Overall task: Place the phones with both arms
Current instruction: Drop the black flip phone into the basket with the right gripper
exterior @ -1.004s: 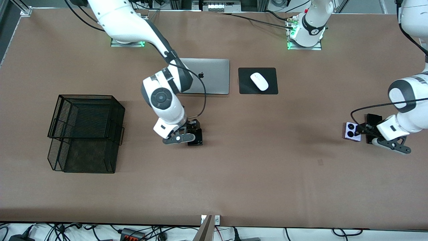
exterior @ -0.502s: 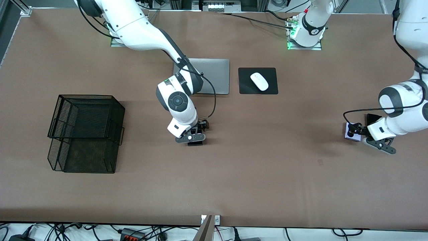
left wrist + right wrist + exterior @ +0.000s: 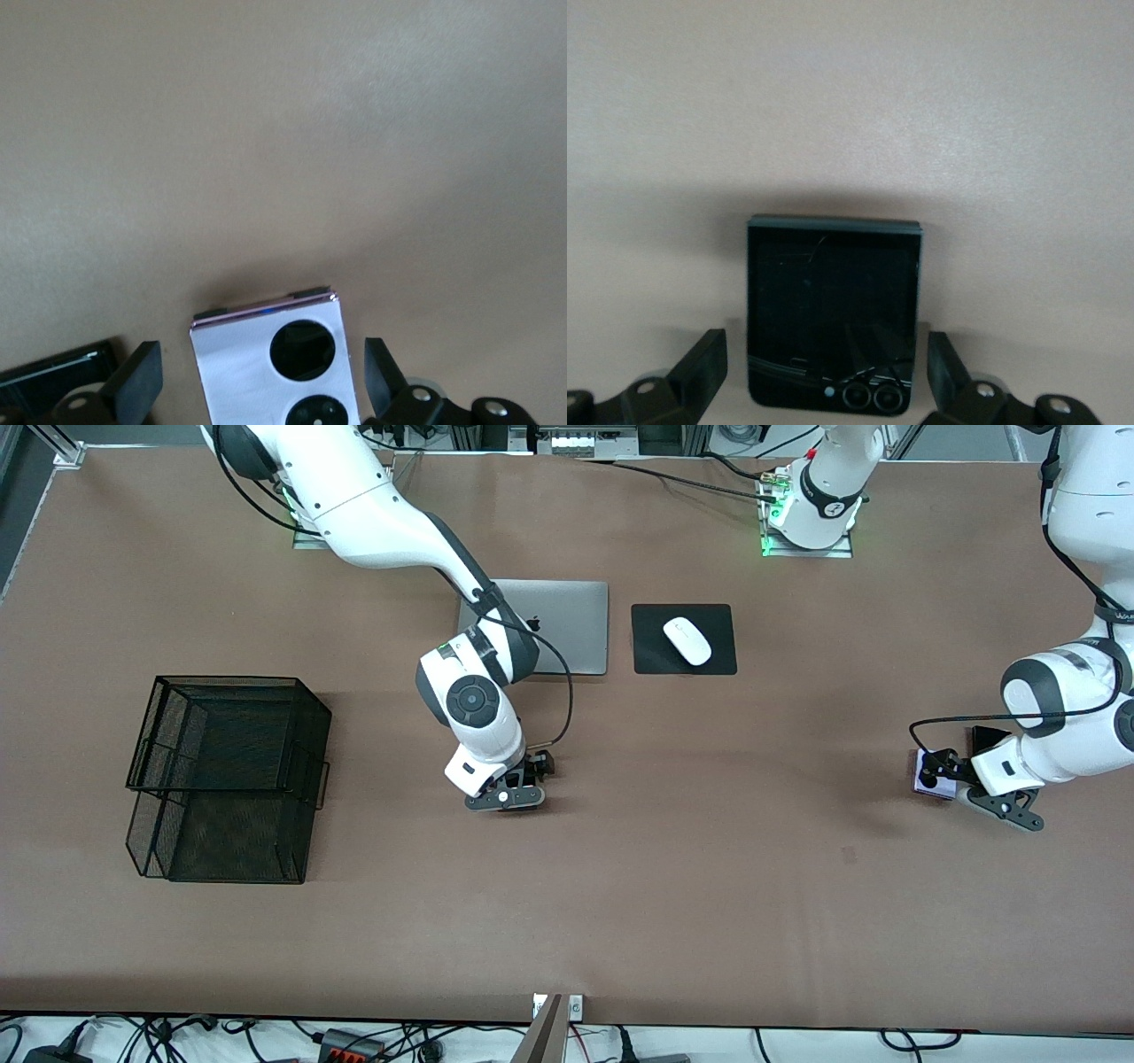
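Straddling the small squarish black phone point(image 3: 833, 312) with my right gripper point(image 3: 514, 786), I have the jaws spread wide, one finger point(image 3: 700, 365) on each side of it and neither pressing it; the phone lies flat on the brown table point(image 3: 709, 886), nearer the front camera than the silver laptop point(image 3: 567, 627). My left gripper point(image 3: 941, 772) is down at the left arm's end of the table, its jaws equally wide apart around the small lilac phone point(image 3: 276, 365), whose two black circles face up; a fingertip point(image 3: 140, 382) sits just beside each long edge without clamping. Just beside the lilac phone lies the long black slab point(image 3: 988, 737), of which only an end shows past my wrist in the front view and a corner in the left wrist view. A white mouse point(image 3: 687, 640) rests on a black pad point(image 3: 683, 639) beside the laptop. A black wire-mesh basket point(image 3: 229, 778) stands toward the right arm's end of the table, well apart from both phones I am over.
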Controlling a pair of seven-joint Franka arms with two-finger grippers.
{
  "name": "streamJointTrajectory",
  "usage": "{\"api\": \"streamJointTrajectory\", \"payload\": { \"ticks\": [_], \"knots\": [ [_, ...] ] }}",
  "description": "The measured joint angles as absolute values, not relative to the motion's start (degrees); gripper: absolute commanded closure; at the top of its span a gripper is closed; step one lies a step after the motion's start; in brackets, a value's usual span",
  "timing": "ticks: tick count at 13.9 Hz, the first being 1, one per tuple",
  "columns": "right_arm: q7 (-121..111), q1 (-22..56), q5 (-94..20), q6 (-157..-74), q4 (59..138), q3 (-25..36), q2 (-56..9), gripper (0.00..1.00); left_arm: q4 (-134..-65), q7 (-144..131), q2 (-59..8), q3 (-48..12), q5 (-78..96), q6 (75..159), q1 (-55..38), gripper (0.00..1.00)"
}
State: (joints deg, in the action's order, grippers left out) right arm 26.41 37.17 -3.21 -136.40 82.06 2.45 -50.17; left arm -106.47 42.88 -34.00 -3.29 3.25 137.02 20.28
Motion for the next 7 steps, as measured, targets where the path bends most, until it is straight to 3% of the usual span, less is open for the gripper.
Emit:
{"api": "streamJointTrajectory", "payload": {
  "ticks": [7],
  "knots": [
    [26.41, 37.11, -2.94, -139.61, 81.97, 2.83, -50.92, 0.00, -107.88, 36.85, -34.42, -3.26, 3.25, 135.29, 20.63, 0.00]
  ]
}}
